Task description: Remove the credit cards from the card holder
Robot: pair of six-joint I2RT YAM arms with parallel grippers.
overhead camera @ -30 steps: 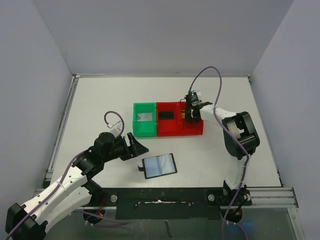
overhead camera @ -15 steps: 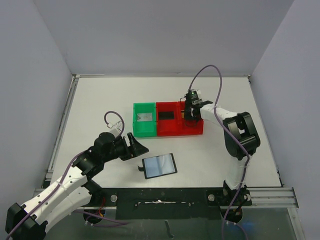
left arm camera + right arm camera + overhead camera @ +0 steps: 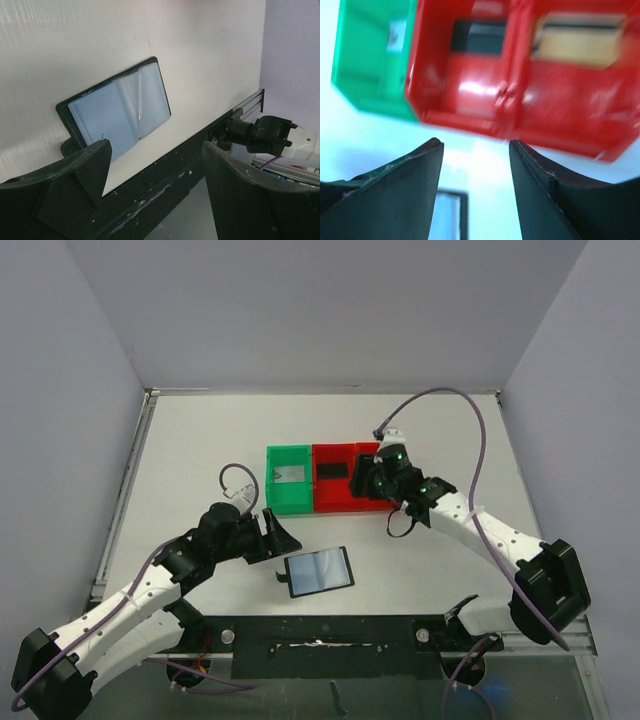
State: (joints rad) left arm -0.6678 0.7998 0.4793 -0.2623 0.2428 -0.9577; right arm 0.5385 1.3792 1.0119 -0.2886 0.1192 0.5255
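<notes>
My left hand (image 3: 278, 537) hangs with fingers apart, empty, just beside the card holder (image 3: 319, 572), which lies open on the desk (image 3: 200, 440). My right hand (image 3: 362, 480), fingers apart and empty, hovers over the red bins (image 3: 345, 503) holding the black card (image 3: 333, 471) and gold card (image 3: 577, 37)

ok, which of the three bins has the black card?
The middle bin, red, beside the green bin. The black card lies in it; the green bin holds a pale card, the other red bin a gold card.
</notes>
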